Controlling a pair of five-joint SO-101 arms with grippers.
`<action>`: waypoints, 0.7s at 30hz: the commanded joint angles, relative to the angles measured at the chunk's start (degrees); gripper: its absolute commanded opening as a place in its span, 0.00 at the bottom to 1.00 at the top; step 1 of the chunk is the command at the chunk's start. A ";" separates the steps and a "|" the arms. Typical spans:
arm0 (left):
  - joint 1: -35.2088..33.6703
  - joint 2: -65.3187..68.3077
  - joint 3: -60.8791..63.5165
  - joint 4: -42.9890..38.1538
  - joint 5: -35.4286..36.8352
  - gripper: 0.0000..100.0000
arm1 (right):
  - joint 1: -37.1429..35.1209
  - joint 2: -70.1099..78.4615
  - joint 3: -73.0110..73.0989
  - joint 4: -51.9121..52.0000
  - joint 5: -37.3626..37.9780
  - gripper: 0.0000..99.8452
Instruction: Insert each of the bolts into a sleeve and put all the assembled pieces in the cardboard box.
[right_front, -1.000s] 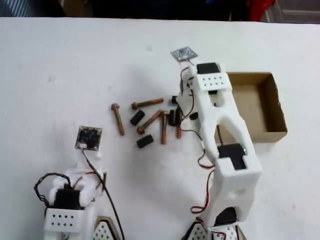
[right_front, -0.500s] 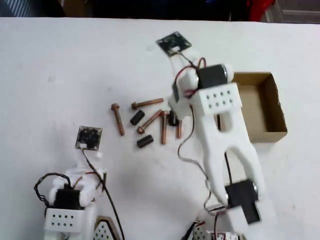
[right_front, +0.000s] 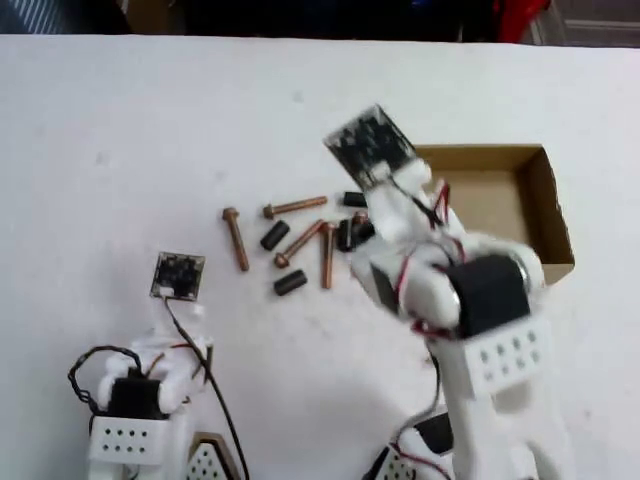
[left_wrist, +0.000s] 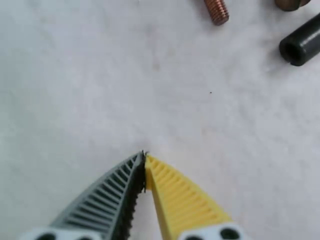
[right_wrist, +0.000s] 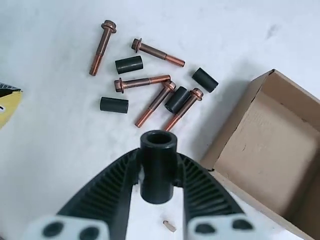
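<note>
Five bolts (right_wrist: 142, 81), apparently five sleeves (right_wrist: 129, 64), one cardboard box (right_wrist: 270, 145).

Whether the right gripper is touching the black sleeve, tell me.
Touching. The right wrist view shows the right gripper clamped on both sides of the black sleeve.
</note>
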 joint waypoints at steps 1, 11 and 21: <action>-0.48 0.22 -1.93 0.09 0.53 0.02 | -0.13 -7.25 7.30 -4.70 0.35 0.02; -0.48 0.22 -1.93 0.09 0.53 0.02 | -0.13 -23.60 32.18 -20.97 0.44 0.02; -0.48 0.22 -1.93 0.09 0.53 0.02 | -0.13 -36.00 43.60 -23.52 0.62 0.02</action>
